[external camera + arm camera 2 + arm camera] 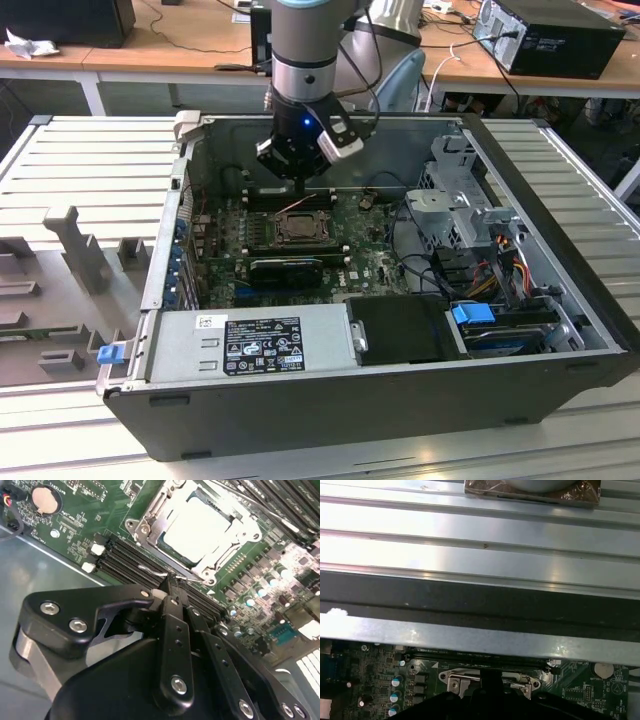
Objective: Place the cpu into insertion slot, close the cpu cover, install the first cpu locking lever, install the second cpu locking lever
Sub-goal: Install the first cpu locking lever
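The cpu (200, 522) already lies in the insertion slot (297, 228), its pale face showing through the cut-out of the cpu cover (155, 507). The cover looks folded down flat over it, so I judge the first two steps done.

The work now seems to stand at a locking lever (152, 571), a thin wire running along the socket edge beside the black memory slots (125, 555). The end effector (170, 587) has its fingers drawn together, with the tips right at that wire. The wire is not pinched between them, but I cannot tell whether it is pressed. Whether either lever is latched does not show, so both lever steps count as left.

By count there is one cpu, one insertion slot and one cpu cover. One lever is plainly seen, and a second cannot be made out for sure. There is also one end effector, one green motherboard (100, 510) and one open computer case (560, 200) on the ribbed tabletop (90, 160).
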{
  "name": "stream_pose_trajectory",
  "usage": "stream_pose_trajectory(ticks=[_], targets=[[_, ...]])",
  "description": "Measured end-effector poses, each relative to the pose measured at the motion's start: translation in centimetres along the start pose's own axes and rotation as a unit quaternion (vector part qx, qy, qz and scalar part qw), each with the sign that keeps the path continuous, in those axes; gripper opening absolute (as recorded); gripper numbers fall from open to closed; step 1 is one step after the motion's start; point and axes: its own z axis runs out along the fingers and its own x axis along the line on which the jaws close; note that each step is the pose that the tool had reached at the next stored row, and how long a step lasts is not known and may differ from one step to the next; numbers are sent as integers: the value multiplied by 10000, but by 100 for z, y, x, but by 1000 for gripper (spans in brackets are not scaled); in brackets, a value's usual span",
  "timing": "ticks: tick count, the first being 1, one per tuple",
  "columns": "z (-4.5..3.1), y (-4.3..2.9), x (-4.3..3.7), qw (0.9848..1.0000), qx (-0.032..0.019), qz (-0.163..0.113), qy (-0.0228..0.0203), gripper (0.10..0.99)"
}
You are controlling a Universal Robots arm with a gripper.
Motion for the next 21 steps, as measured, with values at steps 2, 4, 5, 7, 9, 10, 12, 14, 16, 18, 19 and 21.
stream_pose_trajectory(ticks=[2,4,5,7,9,10,12,14,16,18,19,21], targets=[[15,-3,-33,10000,-39,0,5,106],[43,-2,-51,10000,-53,4,4,106],[55,0,-54,10000,-54,5,4,106],[75,5,-60,10000,-54,6,4,106],[98,8,-71,10000,-54,5,4,106],[108,10,-78,10000,-54,6,4,106],[127,12,-91,10000,-54,6,4,106],[170,9,-121,10000,-54,10,4,106],[184,6,-144,10000,-54,16,3,106],[195,6,-163,10000,-53,29,3,106],[202,6,-170,10000,-54,42,1,106],[215,7,-177,10000,-53,62,0,106]])
